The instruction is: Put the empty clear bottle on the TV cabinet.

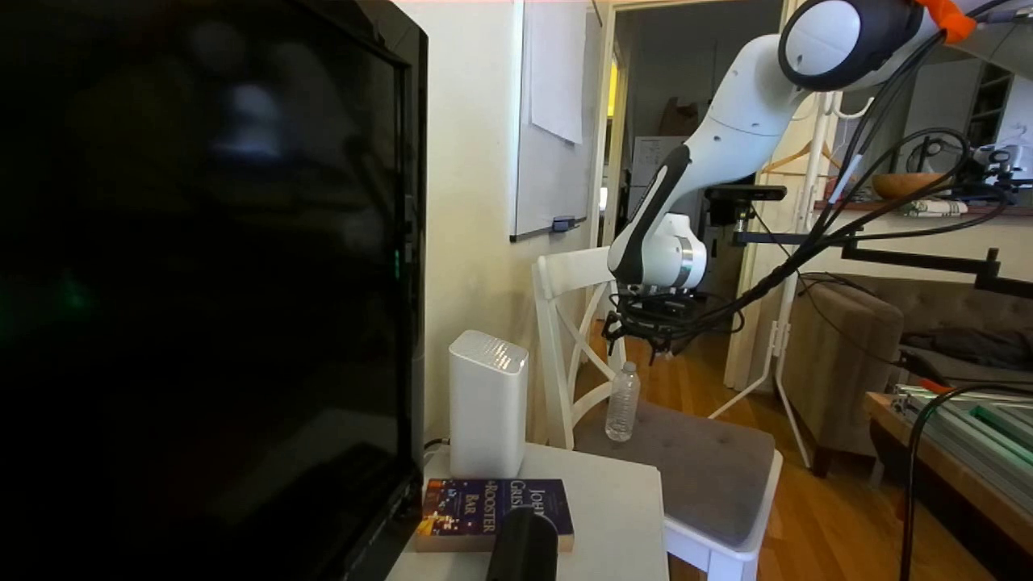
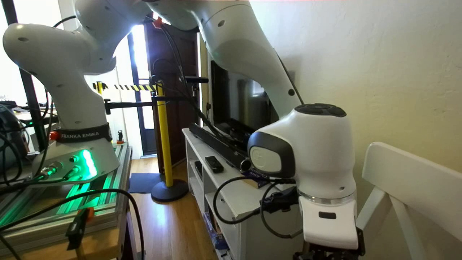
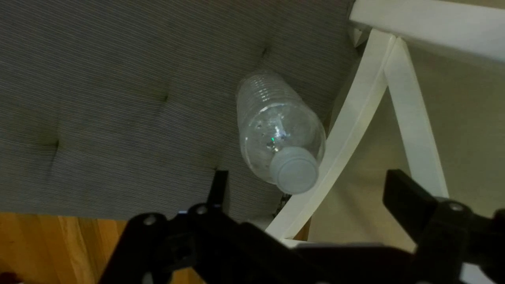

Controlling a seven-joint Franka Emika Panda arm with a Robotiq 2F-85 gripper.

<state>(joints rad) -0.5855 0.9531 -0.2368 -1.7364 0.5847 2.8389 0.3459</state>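
Note:
The clear bottle [image 1: 622,403] stands upright on the grey seat of a white chair, close to the chair's back slats. It has a white cap and also shows in the wrist view [image 3: 276,126]. My gripper [image 1: 632,350] is above the bottle, pointing down. In the wrist view its fingers [image 3: 307,185] are wide apart with nothing between them, and the bottle is below. The TV cabinet [image 1: 617,500] is the low white furniture beside the chair; its top also shows in an exterior view [image 2: 231,187]. There, the bottle and the fingertips are out of sight.
On the cabinet are a book [image 1: 496,512], a tall white box [image 1: 488,403], a television [image 1: 202,282], a black soundbar [image 2: 220,148] and a small black object [image 2: 214,164]. The chair's back [image 2: 408,173] rises beside the gripper. Cables hang from the arm.

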